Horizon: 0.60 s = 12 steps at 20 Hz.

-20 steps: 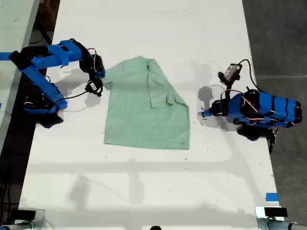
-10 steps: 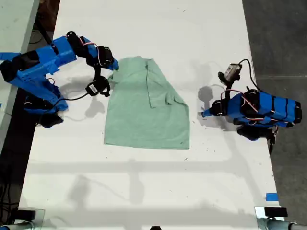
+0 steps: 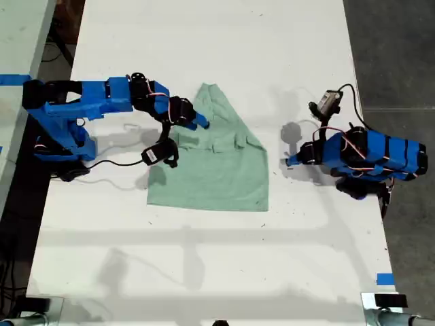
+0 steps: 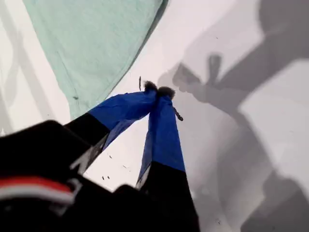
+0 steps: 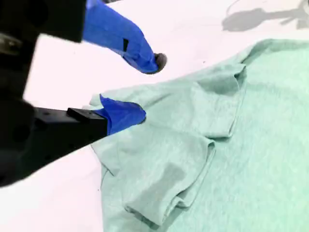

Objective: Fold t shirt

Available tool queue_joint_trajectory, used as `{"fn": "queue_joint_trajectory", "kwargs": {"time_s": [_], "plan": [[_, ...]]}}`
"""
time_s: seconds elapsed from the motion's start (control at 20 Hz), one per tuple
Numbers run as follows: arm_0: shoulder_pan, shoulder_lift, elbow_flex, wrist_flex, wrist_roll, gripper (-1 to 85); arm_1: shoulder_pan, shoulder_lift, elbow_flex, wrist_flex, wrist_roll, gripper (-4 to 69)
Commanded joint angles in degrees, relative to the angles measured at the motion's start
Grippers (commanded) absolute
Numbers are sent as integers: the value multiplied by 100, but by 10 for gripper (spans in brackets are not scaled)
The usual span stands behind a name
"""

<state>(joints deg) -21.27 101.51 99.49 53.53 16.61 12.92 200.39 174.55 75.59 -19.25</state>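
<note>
I judge the fold about half done: the t shirt [image 3: 217, 163] lies near the middle of the white surface [image 3: 204, 272], one sleeve side already turned in over the body, and the other side is now laid down over the body too. My second gripper's fingers [image 5: 123, 115] are spread above the cloth, so I read this as having let go of the edge, not pinching it. My first gripper [image 4: 158, 90] sits over bare surface just beside the shirt's edge, toward the surface's edge at the exterior view's right, its fingers pressed together on nothing. Left to do, by my reckoning: fold the length. Count: one shirt, two blue arms, one surface; a strip of blue tape [image 3: 385, 279] near the surface's corner at the exterior view's lower right.
</note>
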Motion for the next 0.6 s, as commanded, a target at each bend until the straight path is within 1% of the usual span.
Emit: {"fn": "queue_joint_trajectory", "kwargs": {"time_s": [0.0,0.15,0.25,0.3,0.35,0.45,0.5,0.55], "plan": [[-633,756,-510,677,44,-1,26,62,229,-18,-26,3],[-1327,2391,-422,1441,255,-1,26,62,229,-18,-26,3],[-1380,3814,299,1556,325,-1,26,62,229,-18,-26,3],[-1178,4588,967,1450,220,-1,26,62,229,-18,-26,3],[-773,5326,2030,1099,-79,-1,26,62,229,-18,-26,3],[281,6741,4667,-185,-826,-2,44,62,229,-18,-26,3],[580,7523,5897,-756,-1046,-2,44,62,229,-18,-18,3],[712,8517,6943,-1011,-1107,-2,44,62,229,-18,0,3]]}}
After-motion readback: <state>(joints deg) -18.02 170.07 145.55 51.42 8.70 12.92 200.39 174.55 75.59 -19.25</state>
